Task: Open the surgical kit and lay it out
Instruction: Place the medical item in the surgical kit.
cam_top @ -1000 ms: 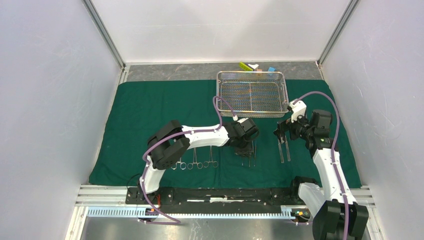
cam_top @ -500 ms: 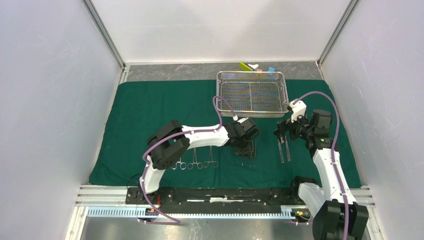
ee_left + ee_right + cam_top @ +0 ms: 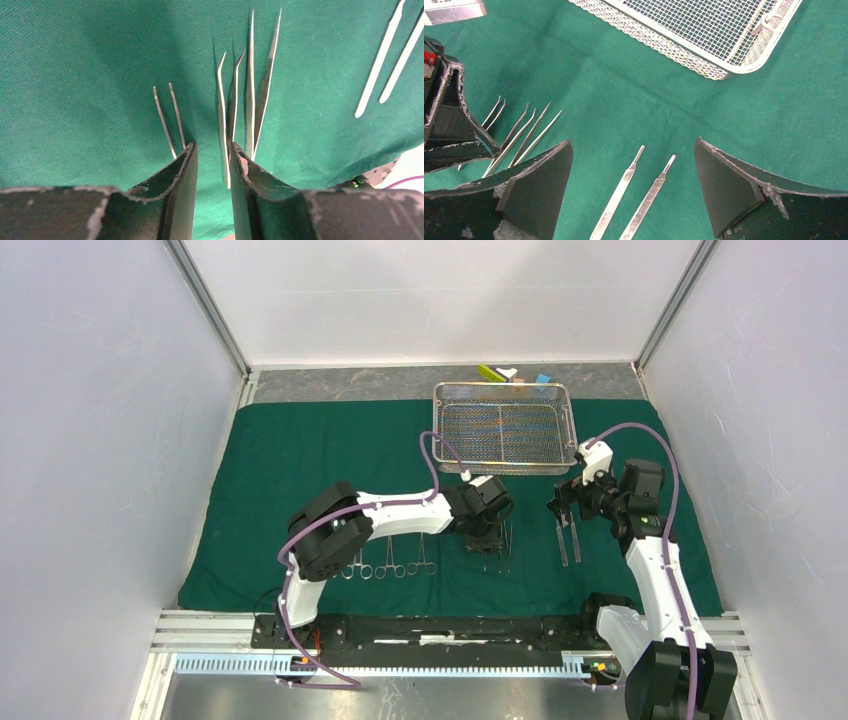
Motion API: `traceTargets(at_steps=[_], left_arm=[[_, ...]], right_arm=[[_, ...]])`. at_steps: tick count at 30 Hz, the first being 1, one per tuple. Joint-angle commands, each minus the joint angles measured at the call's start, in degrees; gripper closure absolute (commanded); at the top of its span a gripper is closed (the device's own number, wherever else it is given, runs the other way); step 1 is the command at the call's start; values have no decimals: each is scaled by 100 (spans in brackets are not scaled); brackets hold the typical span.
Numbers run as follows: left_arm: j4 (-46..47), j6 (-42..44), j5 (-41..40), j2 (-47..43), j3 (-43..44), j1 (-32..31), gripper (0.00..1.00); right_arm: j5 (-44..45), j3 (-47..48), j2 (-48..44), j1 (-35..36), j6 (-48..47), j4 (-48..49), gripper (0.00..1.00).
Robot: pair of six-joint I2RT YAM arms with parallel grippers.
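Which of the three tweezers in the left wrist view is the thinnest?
The thin tweezers, lying apart toward that view's left edge: two wire-thin prongs. The bent-tip tweezers and straight tweezers lie close together and have broader blades.

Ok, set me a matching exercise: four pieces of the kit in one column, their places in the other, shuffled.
1 wire-mesh tray
2 ring-handled clamps
3 tweezers
4 scalpel handles

A at the fingertips of the left gripper
B far edge of the green cloth
C seen between the fingers of the open right gripper
D leftmost group, near edge of the cloth

Pairs: 1-B, 2-D, 3-A, 4-C
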Motion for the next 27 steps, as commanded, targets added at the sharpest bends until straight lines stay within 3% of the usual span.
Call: traceTargets(at_steps=[1, 10, 18, 24, 27], left_arm=[[43, -106, -236, -386, -84, 6, 62], [498, 597, -328, -850, -123, 3, 58], [645, 1335, -576, -1237, -198, 16, 59], [799, 2456, -1225, -1793, -369, 302, 59], [914, 2811, -1233, -2025, -494, 653, 60]], right_arm=[[-97, 52, -23, -26, 0, 155, 2], [-637, 250, -66, -8, -695, -285, 2], [-743, -17, -232, 179, -1393, -319, 13], [-616, -433, -390, 670, -1538, 83, 15], [-322, -637, -461, 1338, -1592, 400, 15]])
